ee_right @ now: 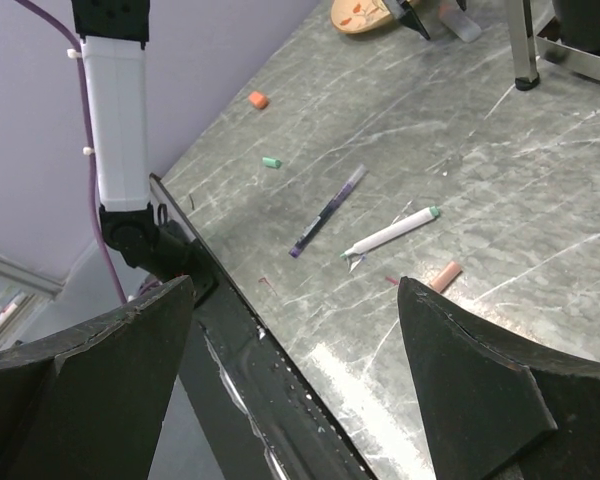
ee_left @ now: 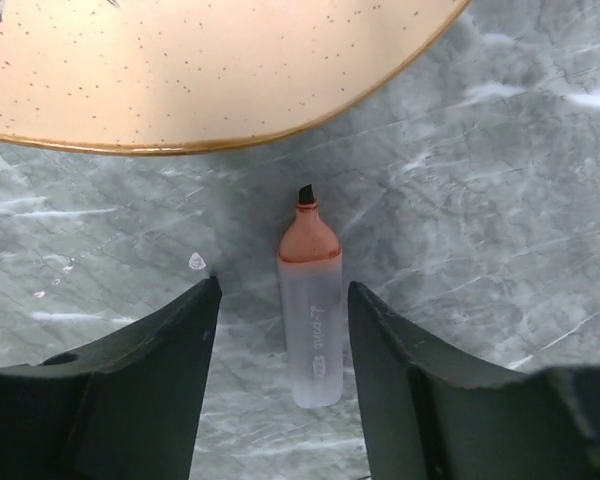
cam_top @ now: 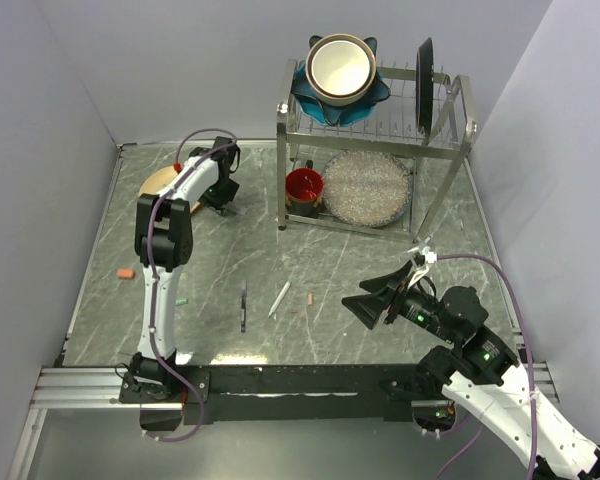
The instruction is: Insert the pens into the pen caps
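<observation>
Two wide-spread fingers marked the right gripper (cam_top: 352,311), which was held high over the table (cam_top: 380,260), well in front of the dish rack (cam_top: 281,170), with nothing between them. Just to the left of it, also well in front of the rack, three small things lay flat and apart from one another: a salmon cap (cam_top: 310,299), a white pen (cam_top: 280,299) with a teal tip, and a dark pen (cam_top: 243,308). Farther out to the rack's left and front, a teal cap (cam_top: 180,300) lay beside the left arm, and an orange cap (cam_top: 126,272) lay farther left, near the table's side edge.

Level with the rack's front and to its left, the left gripper (cam_top: 220,195) pointed down next to a tan plate (cam_top: 158,182). Its wrist camera showed a frosted pen (ee_left: 310,320) with an orange neck and a bare black tip lying on the table between the fingers (ee_left: 170,370), which stood apart with a gap on each side, touching nothing. That pen's tip pointed at the plate's rim, just short of it.

On the rack's top shelf sat a bowl (cam_top: 338,65), and beneath it a red cup (cam_top: 304,186).
</observation>
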`<action>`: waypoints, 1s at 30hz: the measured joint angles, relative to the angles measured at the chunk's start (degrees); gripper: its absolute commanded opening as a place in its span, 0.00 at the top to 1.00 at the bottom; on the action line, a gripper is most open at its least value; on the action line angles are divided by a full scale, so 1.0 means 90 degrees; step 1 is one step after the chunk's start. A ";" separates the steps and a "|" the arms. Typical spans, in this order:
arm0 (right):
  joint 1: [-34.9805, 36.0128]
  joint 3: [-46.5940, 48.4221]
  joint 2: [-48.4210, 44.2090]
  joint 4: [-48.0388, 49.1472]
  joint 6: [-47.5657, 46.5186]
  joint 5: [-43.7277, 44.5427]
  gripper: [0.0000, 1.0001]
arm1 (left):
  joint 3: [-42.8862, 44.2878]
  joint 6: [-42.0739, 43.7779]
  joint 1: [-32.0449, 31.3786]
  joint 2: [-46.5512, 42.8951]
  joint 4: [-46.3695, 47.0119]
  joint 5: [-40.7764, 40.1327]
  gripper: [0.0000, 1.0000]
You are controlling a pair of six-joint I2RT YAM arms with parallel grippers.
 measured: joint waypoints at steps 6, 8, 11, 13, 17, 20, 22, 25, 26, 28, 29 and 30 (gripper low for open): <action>0.0000 0.0000 -0.0002 0.0017 0.0010 -0.0058 0.10 | -0.0080 0.0153 -0.0066 -0.0015 -0.0034 -0.0177 0.51; 0.0000 0.0000 -0.0002 0.0015 0.0027 -0.0075 0.11 | -0.0226 0.0172 -0.0109 -0.0097 -0.0046 -0.0279 0.56; 0.0000 0.0000 -0.0005 0.0007 0.0066 -0.0080 0.11 | -0.0879 0.0226 -0.0153 -0.0457 0.0061 -0.0347 0.66; 0.0000 0.0002 -0.0029 -0.0015 0.0102 -0.0092 0.11 | -0.1671 0.0279 -0.0170 -0.0918 0.0328 -0.0364 0.77; 0.0000 0.0041 -0.0153 -0.0136 0.0134 -0.0090 0.11 | -0.3368 0.0342 -0.0194 -0.1987 0.0964 -0.0243 0.98; 0.0000 0.0102 -0.0199 -0.0172 0.0153 -0.0087 0.11 | -0.4488 0.0423 -0.0221 -0.2749 0.1472 -0.0083 0.99; 0.0000 0.0102 -0.0206 -0.0177 0.0185 -0.0087 0.11 | -0.5071 0.0498 -0.0287 -0.3174 0.1734 -0.0019 0.99; 0.0000 0.0063 -0.0194 -0.0153 0.0306 -0.0087 0.11 | -0.5697 0.0651 -0.0522 -0.3699 0.1911 0.0078 0.99; 0.0000 0.0039 -0.0168 -0.0143 0.0342 -0.0080 0.11 | -0.5821 0.0682 -0.0644 -0.3835 0.1894 0.0080 0.99; 0.0000 -0.0017 -0.0007 -0.0078 0.0415 -0.0078 0.12 | -0.5994 0.0782 -0.0947 -0.4160 0.1880 0.0073 0.99; 0.0000 -0.0046 0.0112 -0.0039 0.0457 -0.0078 0.12 | -0.6054 0.0811 -0.1134 -0.4354 0.1877 0.0063 0.99; 0.0002 -0.0073 0.0265 0.0000 0.0483 -0.0073 0.12 | -0.6084 0.0833 -0.1263 -0.4534 0.1877 0.0063 0.99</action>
